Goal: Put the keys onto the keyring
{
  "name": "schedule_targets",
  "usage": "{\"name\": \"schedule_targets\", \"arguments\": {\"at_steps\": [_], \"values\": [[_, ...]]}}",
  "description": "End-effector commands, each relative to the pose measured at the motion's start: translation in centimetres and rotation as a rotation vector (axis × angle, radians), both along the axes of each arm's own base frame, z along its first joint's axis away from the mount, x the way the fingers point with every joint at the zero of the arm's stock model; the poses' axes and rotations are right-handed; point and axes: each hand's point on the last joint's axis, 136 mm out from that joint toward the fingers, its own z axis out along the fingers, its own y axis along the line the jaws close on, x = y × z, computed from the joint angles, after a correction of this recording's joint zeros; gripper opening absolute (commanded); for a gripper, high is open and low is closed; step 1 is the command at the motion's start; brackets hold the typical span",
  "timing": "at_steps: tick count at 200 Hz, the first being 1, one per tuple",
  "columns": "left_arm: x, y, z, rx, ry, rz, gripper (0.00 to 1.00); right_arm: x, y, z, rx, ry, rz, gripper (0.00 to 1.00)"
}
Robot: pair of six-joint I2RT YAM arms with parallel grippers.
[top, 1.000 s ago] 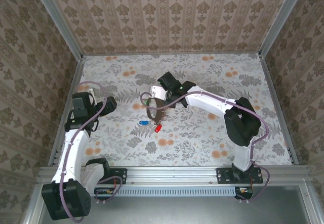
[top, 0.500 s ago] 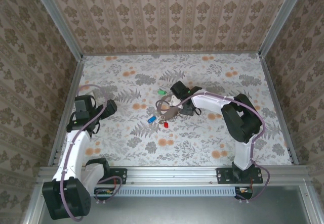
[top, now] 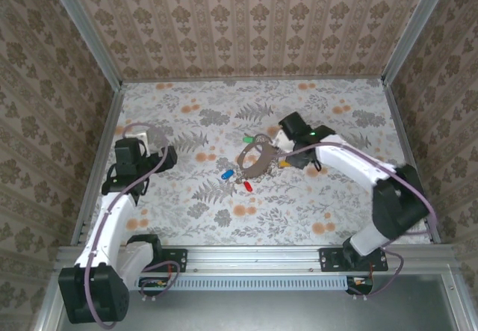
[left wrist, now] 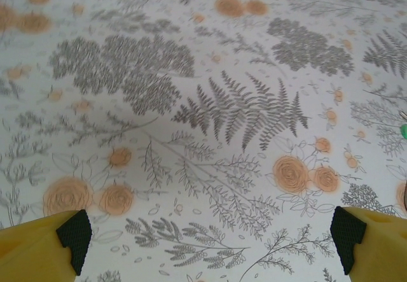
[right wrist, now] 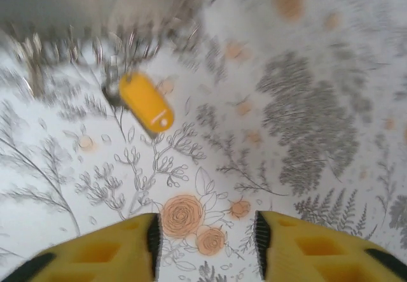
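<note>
The keyring (top: 255, 157), a thin grey-brown loop, lies mid-table. Around it are keys: green (top: 249, 140) at its far side, blue (top: 226, 175) and red (top: 247, 186) at its near left, and a yellow one (top: 284, 163) at its right. Whether any key hangs on the loop I cannot tell. My right gripper (top: 290, 150) sits just right of the loop. In the right wrist view it (right wrist: 206, 234) is open and empty, with the yellow key (right wrist: 146, 102) lying ahead of it. My left gripper (top: 161, 157) hovers far left, wide open (left wrist: 213, 231) over bare cloth.
The table has a floral cloth (top: 299, 211) and is enclosed by patterned walls with metal rails (top: 101, 166) along the sides. The green key's tip (left wrist: 404, 130) shows at the right edge of the left wrist view. The keyring and the blue, red and green keys lie between the two arms.
My right gripper carried the keyring to the right, then opened, let it go and drew back to the right. The blue and red keys shifted right with the loop. The left arm barely moved.
</note>
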Motion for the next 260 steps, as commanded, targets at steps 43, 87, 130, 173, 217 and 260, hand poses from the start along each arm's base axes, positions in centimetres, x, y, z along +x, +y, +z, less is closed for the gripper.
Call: {"name": "schedule_targets", "arguments": {"at_steps": [43,87,130,173,217,260], "values": [[-0.4,-0.2,10.4,0.332,-0.4,-0.09,1.0,-4.1,-0.7,23.6,0.669,-0.809,-0.018,0.99],[-0.6,-0.9,8.7,0.426,-0.527,-0.125,1.0,-5.0,-6.7,19.4,0.736,-1.013,-0.333,1.0],[0.9,-0.8,1.6,0.394,-0.461,-0.099,1.0,-1.6,-7.9,8.2,0.553,-0.843,-0.389,1.0],[4.2,1.6,-2.3,0.32,-0.389,-0.005,1.0,0.9,-10.8,2.0,0.692,-0.709,-0.482,1.0],[7.1,0.3,-3.7,0.304,-0.384,-0.075,1.0,2.9,-10.7,-0.6,0.782,-0.685,-0.488,1.0],[8.8,0.8,-6.1,0.309,-0.374,-0.079,1.0,5.9,-12.3,-2.9,0.747,-0.654,-0.584,1.0]]}}
